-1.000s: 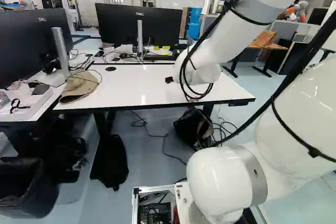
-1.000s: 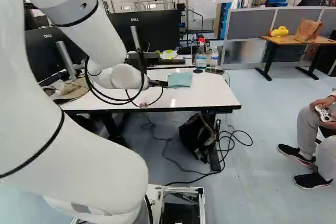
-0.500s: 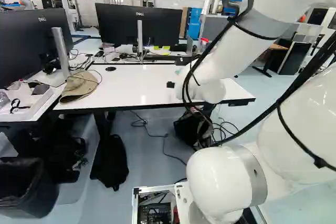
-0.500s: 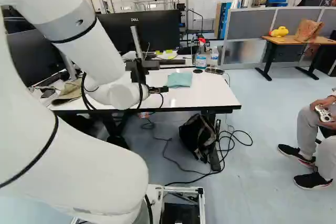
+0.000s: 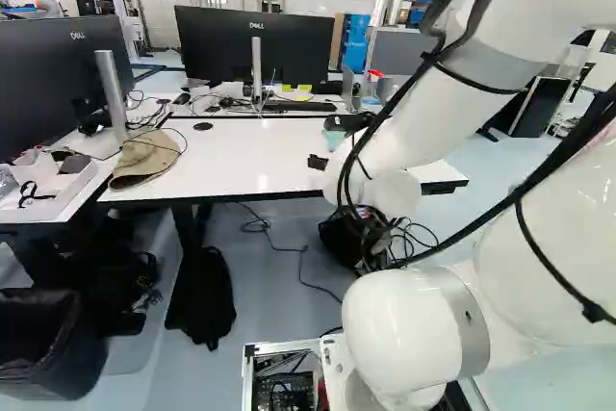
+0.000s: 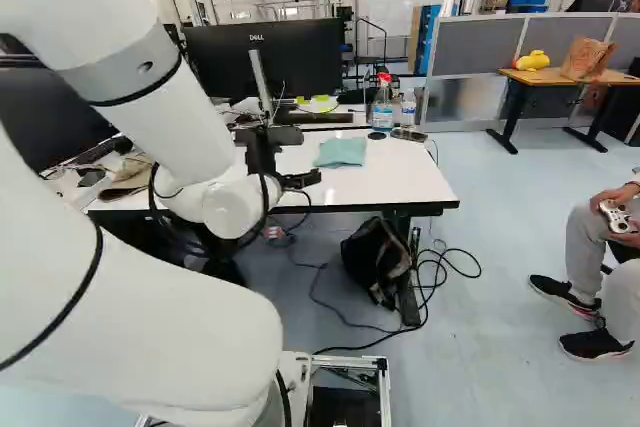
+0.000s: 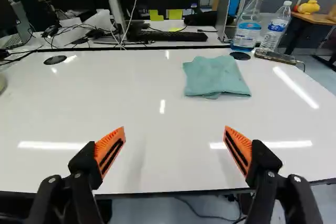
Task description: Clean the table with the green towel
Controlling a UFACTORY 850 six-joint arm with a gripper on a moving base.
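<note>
Drawing back toward the near edge of the bench [image 7: 105,98], the arm [image 6: 170,97] has carried its end effector [image 6: 317,178] farther from the green towel [image 7: 216,77] than it was in the earlier frames; the towel lies folded where it did, and the base has not moved. In the wrist view the end effector [image 7: 174,129] is open — two orange pads [image 7: 109,150] spread wide with nothing between them, and the towel on the bench ahead of them. Counting things from the towel: one towel; beyond it, one spray bottle [image 7: 248,22] and one water bottle [image 7: 274,32] side by side, with one dark flat device [image 7: 275,56] just this side of them; two black discs [image 7: 55,60], one near the towel's far corner, the other well apart from it; one keyboard [image 7: 170,36] beyond it; and two monitors [image 5: 255,45] — one behind the towel, one well off to its side.
</note>
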